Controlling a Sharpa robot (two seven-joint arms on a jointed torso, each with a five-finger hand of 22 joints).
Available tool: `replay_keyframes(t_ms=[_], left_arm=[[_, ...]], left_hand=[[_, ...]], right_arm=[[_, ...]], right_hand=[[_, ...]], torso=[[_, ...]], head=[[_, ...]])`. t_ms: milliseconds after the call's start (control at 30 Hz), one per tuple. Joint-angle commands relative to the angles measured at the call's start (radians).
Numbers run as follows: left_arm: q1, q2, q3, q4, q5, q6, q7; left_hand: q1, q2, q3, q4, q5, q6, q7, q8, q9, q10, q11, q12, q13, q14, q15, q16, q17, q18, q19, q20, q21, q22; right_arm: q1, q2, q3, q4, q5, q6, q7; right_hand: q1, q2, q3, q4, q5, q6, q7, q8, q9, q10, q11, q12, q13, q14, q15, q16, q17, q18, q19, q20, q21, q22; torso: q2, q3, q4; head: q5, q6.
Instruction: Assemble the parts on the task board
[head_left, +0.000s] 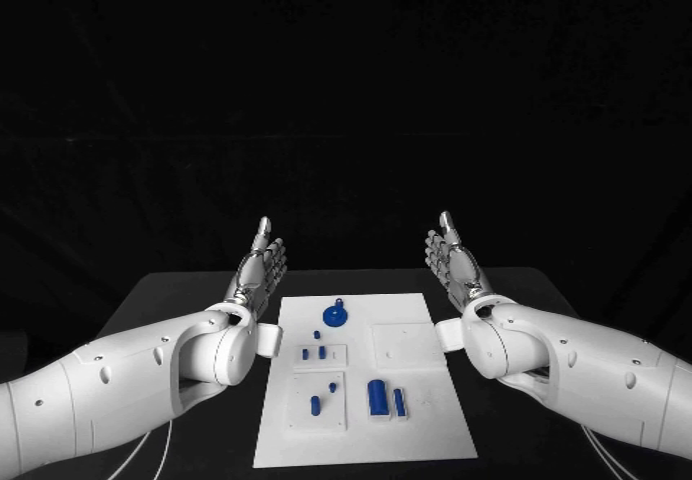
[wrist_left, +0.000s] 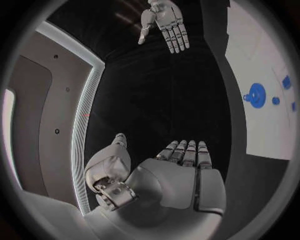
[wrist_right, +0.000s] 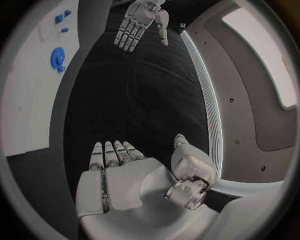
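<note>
The left hand (head_left: 260, 265) is held up off the worktop (head_left: 173, 295) beside the task board's left edge, fingers straight and together, palm turned inward, holding nothing. The right hand (head_left: 456, 262) mirrors it beside the board's right edge, likewise flat, spread upward and bare. Both hang above the board's far corners, well apart from every part.

Between them lies the task board (head_left: 433, 440), a white rectangular plate running lengthwise away from the robot on the black worktop. Near the board's far end, about midway across, sits a round blue disc (head_left: 335, 318) with a small knob or tab on its far side. Nearer the robot, a shallow square recess left of centre holds short blue pegs (head_left: 313, 352). Right of that is a bare square recess (head_left: 402, 343). Closer still, a left-hand panel carries a slim blue pin (head_left: 315, 404) and a smaller stub, and just right of it stand two taller blue blocks (head_left: 378, 395) side by side.

By their look the parts are hard moulded plastic: light, stiff, probably smooth and a little slippery against metal fingers. The pegs and pin are small enough to need a fingertip pinch across their sides; the disc would best be taken by its rim or knob. Whether the pieces already sit in their final seats or merely wait in holders, these views do not settle.
</note>
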Motion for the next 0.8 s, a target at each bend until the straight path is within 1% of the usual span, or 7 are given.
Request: replay_keyframes(t_ms=[33, 133, 233, 267, 367, 800], left_arm=[[-0.026, -0.011, 0.016, 0.071, 0.013, -0.209, 0.074], [-0.046, -0.020, 0.029, 0.117, 0.016, -0.258, 0.086], [-0.060, -0.025, 0.038, 0.149, 0.018, -0.292, 0.094], [-0.063, -0.026, 0.040, 0.154, 0.018, -0.297, 0.096], [-0.064, -0.027, 0.041, 0.159, 0.018, -0.302, 0.097], [-0.064, -0.027, 0.041, 0.159, 0.018, -0.302, 0.097]], left_hand=[[-0.117, -0.001, 0.011, 0.000, -0.008, -0.035, -0.005, -0.007, -0.003, -0.046, -0.005, -0.007, -0.003, -0.049, -0.004, -0.007, -0.003, -0.015, -0.035, -0.003, -0.009, -0.003], [-0.117, -0.001, 0.011, 0.000, -0.008, -0.035, -0.005, -0.007, -0.003, -0.046, -0.005, -0.007, -0.003, -0.049, -0.004, -0.007, -0.003, -0.015, -0.035, -0.003, -0.009, -0.003], [-0.117, -0.001, 0.011, 0.000, -0.008, -0.035, -0.005, -0.007, -0.003, -0.046, -0.005, -0.007, -0.003, -0.049, -0.004, -0.007, -0.003, -0.015, -0.035, -0.003, -0.009, -0.003], [-0.117, -0.001, 0.011, 0.000, -0.008, -0.035, -0.005, -0.007, -0.003, -0.046, -0.005, -0.007, -0.003, -0.049, -0.004, -0.007, -0.003, -0.015, -0.035, -0.003, -0.009, -0.003], [-0.117, -0.001, 0.011, 0.000, -0.008, -0.035, -0.005, -0.007, -0.003, -0.046, -0.005, -0.007, -0.003, -0.049, -0.004, -0.007, -0.003, -0.015, -0.035, -0.003, -0.009, -0.003], [-0.117, -0.001, 0.011, 0.000, -0.008, -0.035, -0.005, -0.007, -0.003, -0.046, -0.005, -0.007, -0.003, -0.049, -0.004, -0.007, -0.003, -0.015, -0.035, -0.003, -0.009, -0.003]], right_arm=[[0.007, -0.023, -0.030, 0.076, 0.169, -0.158, 0.143], [0.012, -0.039, -0.057, 0.127, 0.210, -0.195, 0.174], [0.016, -0.050, -0.077, 0.164, 0.240, -0.223, 0.196], [0.017, -0.052, -0.081, 0.170, 0.246, -0.227, 0.200], [0.017, -0.054, -0.085, 0.177, 0.251, -0.233, 0.204], [0.017, -0.054, -0.085, 0.177, 0.251, -0.233, 0.204]], right_hand=[[-0.100, -0.003, 0.012, 0.000, -0.014, -0.036, -0.005, -0.005, -0.003, -0.054, -0.006, -0.006, -0.003, -0.068, -0.005, -0.008, -0.003, -0.014, -0.050, -0.005, -0.008, -0.003], [-0.100, -0.003, 0.012, 0.000, -0.014, -0.036, -0.005, -0.005, -0.003, -0.054, -0.006, -0.006, -0.003, -0.068, -0.005, -0.008, -0.003, -0.014, -0.050, -0.005, -0.008, -0.003], [-0.100, -0.003, 0.012, 0.000, -0.014, -0.036, -0.005, -0.005, -0.003, -0.054, -0.006, -0.006, -0.003, -0.068, -0.005, -0.008, -0.003, -0.014, -0.050, -0.005, -0.008, -0.003], [-0.100, -0.003, 0.012, 0.000, -0.014, -0.036, -0.005, -0.005, -0.003, -0.054, -0.006, -0.006, -0.003, -0.068, -0.005, -0.008, -0.003, -0.014, -0.050, -0.005, -0.008, -0.003], [-0.100, -0.003, 0.012, 0.000, -0.014, -0.036, -0.005, -0.005, -0.003, -0.054, -0.006, -0.006, -0.003, -0.068, -0.005, -0.008, -0.003, -0.014, -0.050, -0.005, -0.008, -0.003], [-0.100, -0.003, 0.012, 0.000, -0.014, -0.036, -0.005, -0.005, -0.003, -0.054, -0.006, -0.006, -0.003, -0.068, -0.005, -0.008, -0.003, -0.014, -0.050, -0.005, -0.008, -0.003]], torso=[[-0.009, -0.0002, 0.0066], [-0.009, -0.0002, 0.0066], [-0.009, -0.0002, 0.0066], [-0.009, -0.0002, 0.0066], [-0.009, -0.0002, 0.0066], [-0.009, -0.0002, 0.0066]], head=[[-0.003, -0.001], [-0.003, -0.001], [-0.003, -0.001], [-0.003, -0.001], [-0.003, -0.001], [-0.003, -0.001]])
